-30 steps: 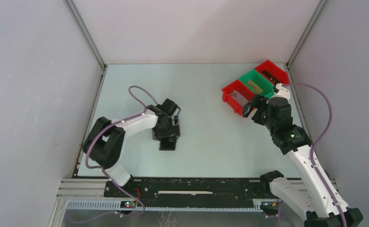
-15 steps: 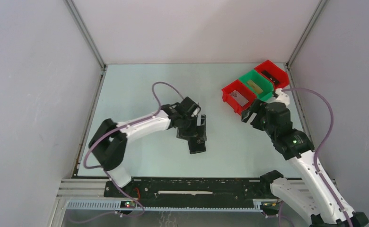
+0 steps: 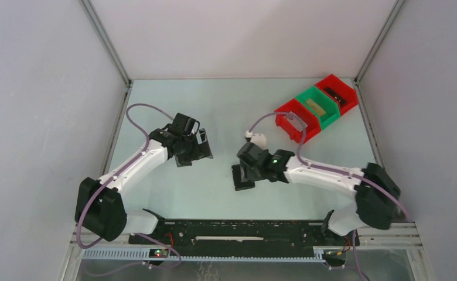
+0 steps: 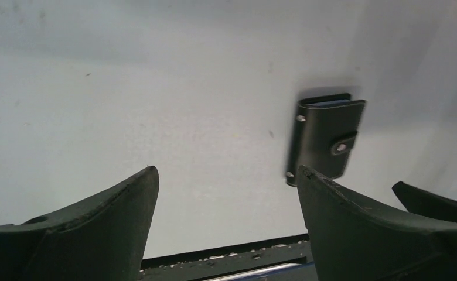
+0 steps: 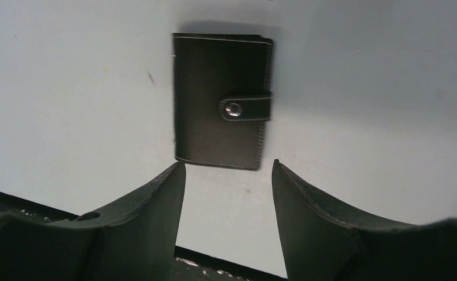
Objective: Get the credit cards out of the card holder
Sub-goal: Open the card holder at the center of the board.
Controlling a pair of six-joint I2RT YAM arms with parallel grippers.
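Centre of counter (image 3: 226,105): holder (image 5: 208,129) lying flat, folded shut, strap (image 5: 252,108) snapped across its black cover. Right end effector (image 5: 227,167) hanging close over it, fingers (image 5: 156,211) parted with bare counter between them, pinching nothing. Fingertips near holder's closest edge; touching or not, cannot tell. Left end effector (image 4: 226,175) well off to the left, spread wide, gripping nothing, with holder ahead and to its right in the left wrist view. Thin grey-blue sliver (image 4: 327,103) at holder's far edge in that same view; card or lining, cannot tell. Far right of counter: three bins in a row, side by side, near red bin (image 3: 282,120), green bin (image 3: 330,120), far red bin (image 3: 333,78), a small item inside each. Both arms bent inward from the near edge, purple cables looping over them.
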